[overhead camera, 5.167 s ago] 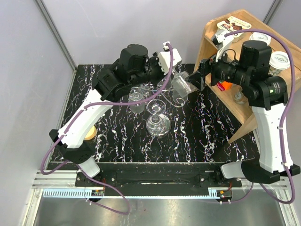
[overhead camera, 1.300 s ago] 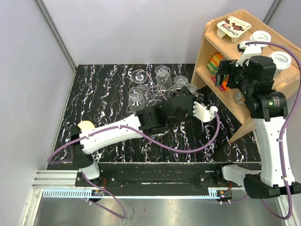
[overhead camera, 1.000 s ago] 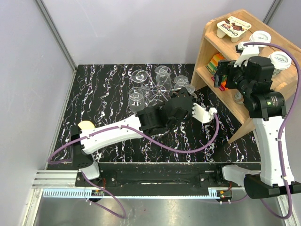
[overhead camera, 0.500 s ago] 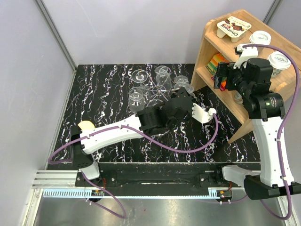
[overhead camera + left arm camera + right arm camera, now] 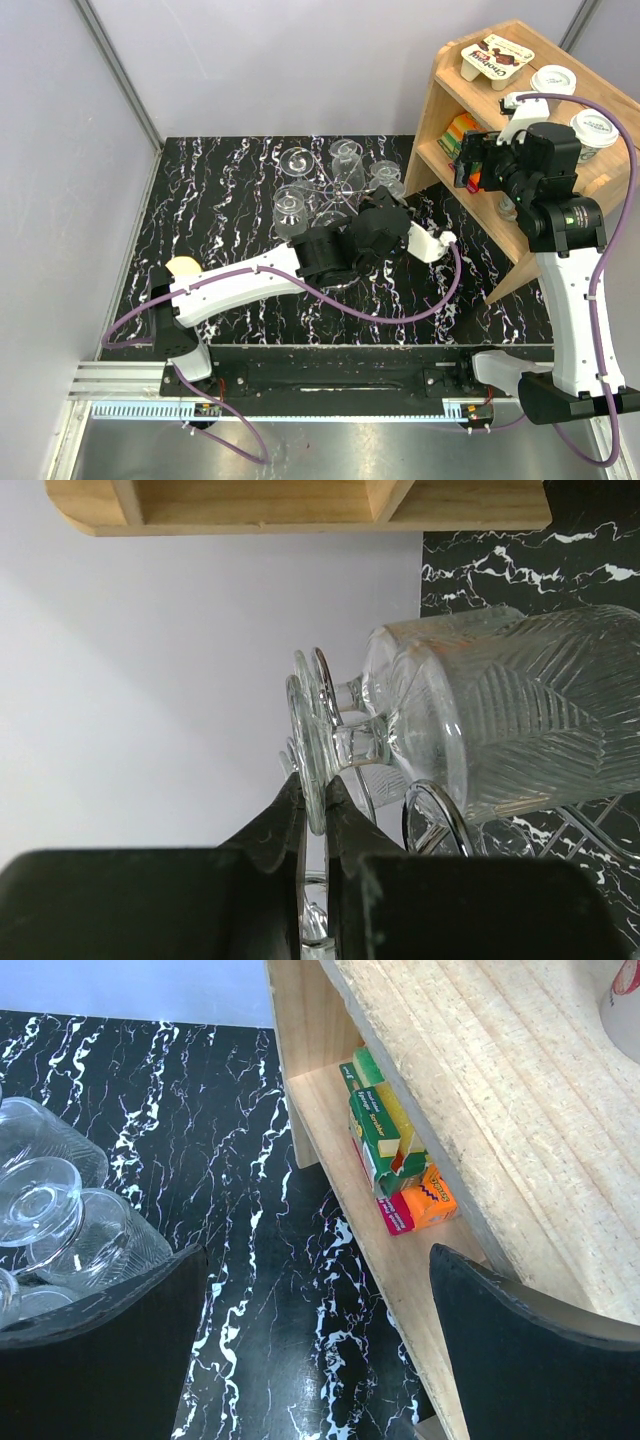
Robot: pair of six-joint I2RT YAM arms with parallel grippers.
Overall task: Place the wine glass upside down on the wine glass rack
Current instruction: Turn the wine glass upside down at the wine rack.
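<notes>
left gripper [image 5: 313, 792] clamped on the foot of the wine glass [image 5: 520, 715] by the wine glass rack [image 5: 437, 823], right gripper [image 5: 318, 1260] spread wide off to the rack's right

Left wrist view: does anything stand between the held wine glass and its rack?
Nothing visible does. The left gripper pinches the clear ribbed wine glass by its foot, bowl beside the chrome wire rack's loop; another glass sits behind.

You have a black marble-patterned table [image 5: 250, 170] with a wooden shelf unit [image 5: 432, 100] at its far right corner. A dessert pack [image 5: 494, 55] and two lidded white cups [image 5: 551, 78] sit on top, and small coloured boxes [image 5: 380, 1130] stand on the lower shelf.
</notes>
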